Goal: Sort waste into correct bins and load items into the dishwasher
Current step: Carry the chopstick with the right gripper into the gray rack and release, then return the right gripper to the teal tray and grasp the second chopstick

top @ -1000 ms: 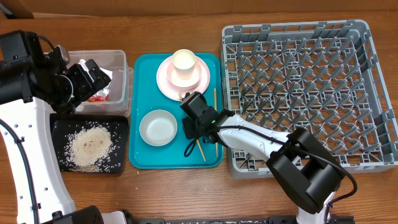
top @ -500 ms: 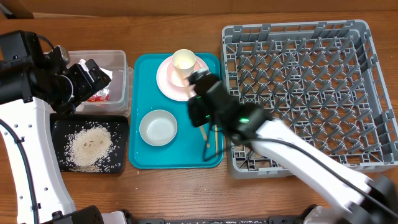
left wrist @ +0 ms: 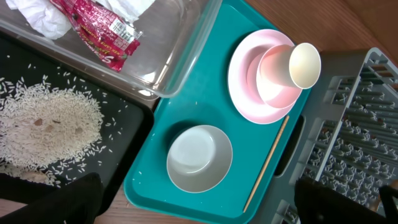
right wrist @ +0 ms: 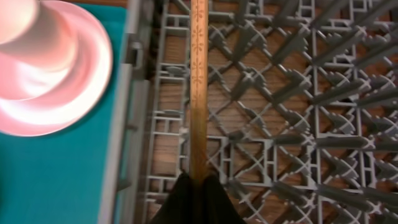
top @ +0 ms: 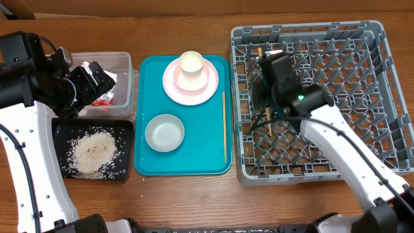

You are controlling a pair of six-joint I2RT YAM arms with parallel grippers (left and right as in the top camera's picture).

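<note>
My right gripper (top: pixel 265 107) (right wrist: pixel 198 184) is shut on the middle of a wooden chopstick (right wrist: pixel 198 93), held over the left part of the grey dishwasher rack (top: pixel 362 39). A second chopstick (top: pixel 224 126) lies on the teal tray. The pale pink plate (top: pixel 206 90) carries a pink bowl (left wrist: pixel 273 81) with the cream cup (top: pixel 191 63) in it. A grey-green bowl (top: pixel 164 133) sits nearer the front. My left gripper (top: pixel 97 79) (left wrist: pixel 205 208) hangs open over the clear tub (top: pixel 126 65), which holds the red wrapper (left wrist: pixel 102 31) and white napkin (left wrist: pixel 37 15). Rice (top: pixel 94 152) covers the black tray (top: pixel 126 129).
The teal tray (top: pixel 194 165) lies between the bins and the rack. The rack's upright pegs (right wrist: pixel 323 93) stand close under the held chopstick. Bare wooden table (top: pixel 194 200) runs along the front edge.
My right gripper lifted a chopstick off the teal tray and carried it right and back, over the rack. The left arm has not moved.
</note>
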